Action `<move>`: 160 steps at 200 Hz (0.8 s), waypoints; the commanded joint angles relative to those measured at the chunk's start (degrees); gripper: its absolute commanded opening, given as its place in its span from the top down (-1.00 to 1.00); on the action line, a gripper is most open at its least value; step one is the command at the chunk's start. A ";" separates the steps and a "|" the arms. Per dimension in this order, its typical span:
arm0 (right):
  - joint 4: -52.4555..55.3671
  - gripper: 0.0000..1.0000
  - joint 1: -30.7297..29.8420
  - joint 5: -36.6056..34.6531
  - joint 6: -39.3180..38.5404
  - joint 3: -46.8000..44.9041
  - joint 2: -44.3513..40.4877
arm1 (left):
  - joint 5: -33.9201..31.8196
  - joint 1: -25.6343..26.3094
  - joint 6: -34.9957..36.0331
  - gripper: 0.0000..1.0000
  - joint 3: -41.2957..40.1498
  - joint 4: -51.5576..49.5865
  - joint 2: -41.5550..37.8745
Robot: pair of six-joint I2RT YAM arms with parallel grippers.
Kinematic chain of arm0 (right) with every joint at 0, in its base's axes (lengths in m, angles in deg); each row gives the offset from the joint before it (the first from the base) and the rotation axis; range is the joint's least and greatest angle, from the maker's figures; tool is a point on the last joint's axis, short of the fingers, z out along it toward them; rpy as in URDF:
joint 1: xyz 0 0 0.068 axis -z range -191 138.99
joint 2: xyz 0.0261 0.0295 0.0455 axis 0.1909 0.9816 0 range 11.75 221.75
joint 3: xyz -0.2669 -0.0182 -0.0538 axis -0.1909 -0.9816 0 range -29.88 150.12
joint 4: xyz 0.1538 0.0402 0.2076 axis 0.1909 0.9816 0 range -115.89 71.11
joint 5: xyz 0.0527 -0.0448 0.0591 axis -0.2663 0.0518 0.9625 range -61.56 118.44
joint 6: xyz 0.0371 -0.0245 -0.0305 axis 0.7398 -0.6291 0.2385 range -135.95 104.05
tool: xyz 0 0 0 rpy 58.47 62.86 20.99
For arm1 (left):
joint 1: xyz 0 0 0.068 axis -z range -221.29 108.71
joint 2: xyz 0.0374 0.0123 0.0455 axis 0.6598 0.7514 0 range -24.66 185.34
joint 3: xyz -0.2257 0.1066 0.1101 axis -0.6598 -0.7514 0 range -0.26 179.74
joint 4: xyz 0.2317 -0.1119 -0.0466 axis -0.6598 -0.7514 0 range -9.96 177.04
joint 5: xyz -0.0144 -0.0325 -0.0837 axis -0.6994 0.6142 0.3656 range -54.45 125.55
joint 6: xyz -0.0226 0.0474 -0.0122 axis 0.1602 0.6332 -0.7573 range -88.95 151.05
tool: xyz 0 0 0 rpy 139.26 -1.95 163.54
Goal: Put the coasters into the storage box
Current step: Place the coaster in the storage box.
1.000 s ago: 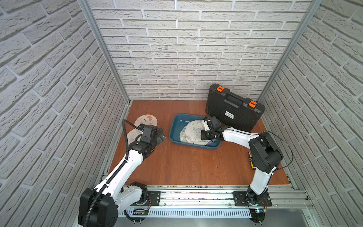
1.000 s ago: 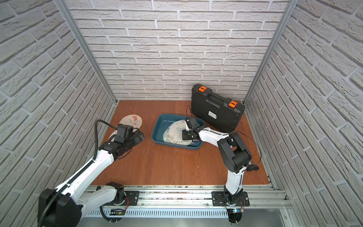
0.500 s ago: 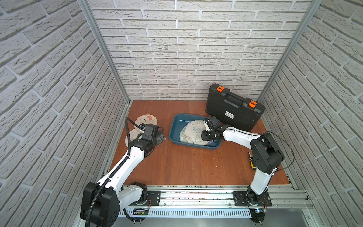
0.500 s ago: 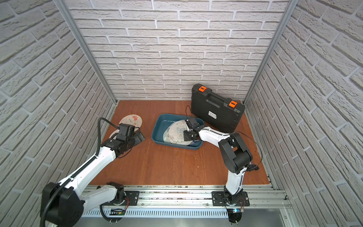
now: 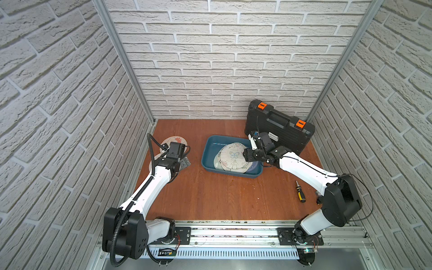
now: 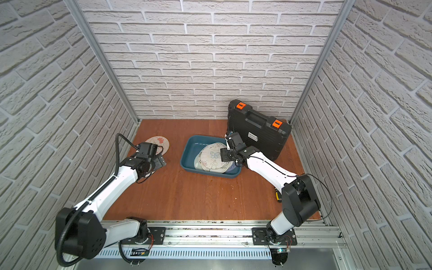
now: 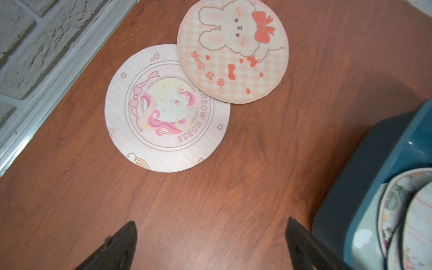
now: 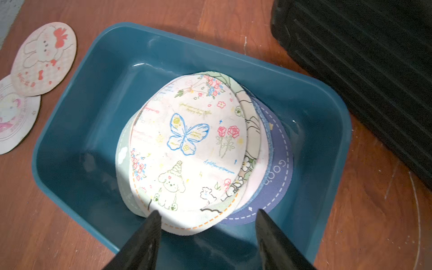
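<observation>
left gripper (image 7: 210, 221) spread, empty | right gripper (image 8: 208, 211) spread over storage box (image 8: 81, 117) | risk: I snag 2 overlapped coasters (image 7: 167, 109) together

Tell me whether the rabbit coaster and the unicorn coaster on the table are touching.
Touching. The left wrist view shows the rabbit coaster lying over the rim of the unicorn coaster, hiding part of it.

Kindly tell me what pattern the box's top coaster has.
Top coaster: blue butterfly, roses, puppy on cream; right wrist view.
</observation>
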 commanded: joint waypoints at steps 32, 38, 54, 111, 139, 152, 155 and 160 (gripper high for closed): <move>-5.28 -0.30 -4.99 9.61 -3.37 1.41 1.11 | 0.19 -5.13 4.11 -0.97 3.16 0.12 5.08; -5.76 -0.30 -5.67 10.48 -3.70 1.57 1.56 | 0.76 -5.83 4.39 -0.96 3.40 0.53 5.72; -6.38 -0.30 -7.77 11.22 -4.59 2.27 2.96 | 3.60 -8.59 4.78 -0.96 3.98 2.45 7.87; -8.95 -0.31 -11.65 11.40 -5.60 2.90 5.88 | 11.25 -17.62 4.14 -0.96 6.54 10.72 15.95; -9.79 -0.30 -11.67 11.18 -5.46 2.14 6.56 | 8.58 -18.75 7.18 -0.96 11.98 10.18 21.04; -10.00 -0.31 -11.66 11.08 -5.43 2.08 7.02 | 8.61 -19.26 7.86 -0.96 14.69 9.88 23.90; -9.97 -0.31 -11.66 11.18 -5.42 2.06 7.15 | 8.65 -19.31 7.89 -0.96 15.27 9.76 24.67; -10.08 -0.31 -11.71 11.33 -5.42 2.09 7.36 | 8.73 -19.35 8.16 -0.96 16.28 9.71 25.98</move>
